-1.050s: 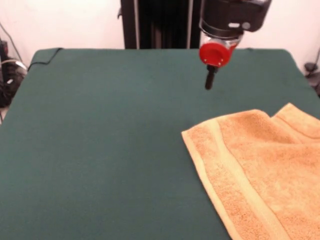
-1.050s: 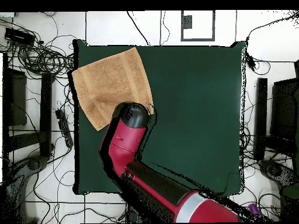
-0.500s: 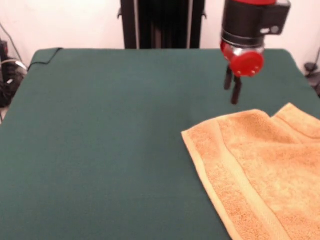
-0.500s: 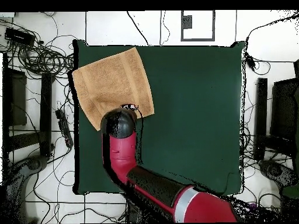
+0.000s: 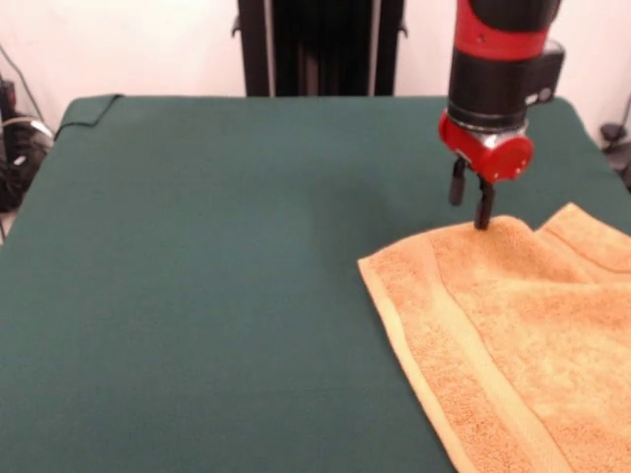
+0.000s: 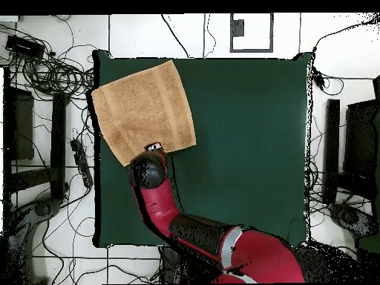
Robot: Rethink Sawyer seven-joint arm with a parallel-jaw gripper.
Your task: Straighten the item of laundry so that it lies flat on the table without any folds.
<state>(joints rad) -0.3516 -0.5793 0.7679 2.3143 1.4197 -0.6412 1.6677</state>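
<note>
The item of laundry is an orange-tan towel on the right of the table in the front view, running off the picture's right and bottom edges. A woven band follows its left edge, and a raised fold creases its far right corner. My gripper hangs open just above the towel's far edge, its lower fingertip nearly touching the cloth. In the overhead view the towel lies in the table's upper left corner. There the arm's head covers most of the gripper at the towel's lower edge.
A black post rises behind the table. Cables and equipment crowd the floor around the table. The arm crosses the table's lower left part in the overhead view.
In the front view the gripper has moved right and come down, from above bare green cloth to the towel's far edge. The towel has not moved.
</note>
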